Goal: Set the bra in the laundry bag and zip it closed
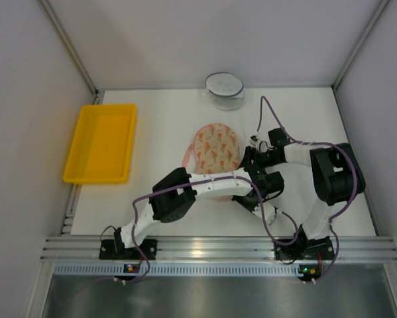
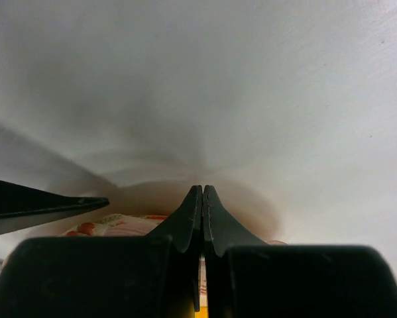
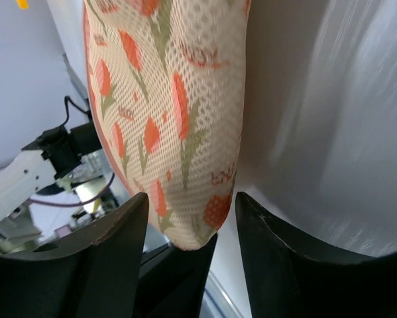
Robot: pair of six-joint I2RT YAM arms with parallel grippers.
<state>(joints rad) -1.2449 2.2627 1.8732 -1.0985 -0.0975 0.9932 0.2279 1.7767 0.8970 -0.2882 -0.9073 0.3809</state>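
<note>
In the top view, the printed fabric item lies near the middle of the white tabletop (image 1: 158,119). It sits between the clear item at the far edge and the two arms, with the yellow tray (image 1: 99,142) well apart to the left. The left arm (image 1: 185,189) reaches across the fabric item's near edge and hides it. The right arm (image 1: 331,172) bends in to the fabric item's right side. Whether the bra is inside the laundry bag cannot be told. Neither the zip's state nor its pull can be made out.

In the left wrist view, the left fingers (image 2: 218,228) are pressed fully together, low over the tabletop. Printed fabric lies just behind them. A thin yellow sliver shows between their bases, too little to name. Whether they pinch anything cannot be told. A dark wedge entering from the left is cut off.

In the right wrist view, the right fingers (image 3: 105,245) stand partly apart on either side of the fabric item's rounded end. The fabric lies between them without a clear grip, and whether it touches them is unclear.

The fabric item looks soft, so it would likely buckle and slide if pushed. The firmer pink edging seems the better hold.
</note>
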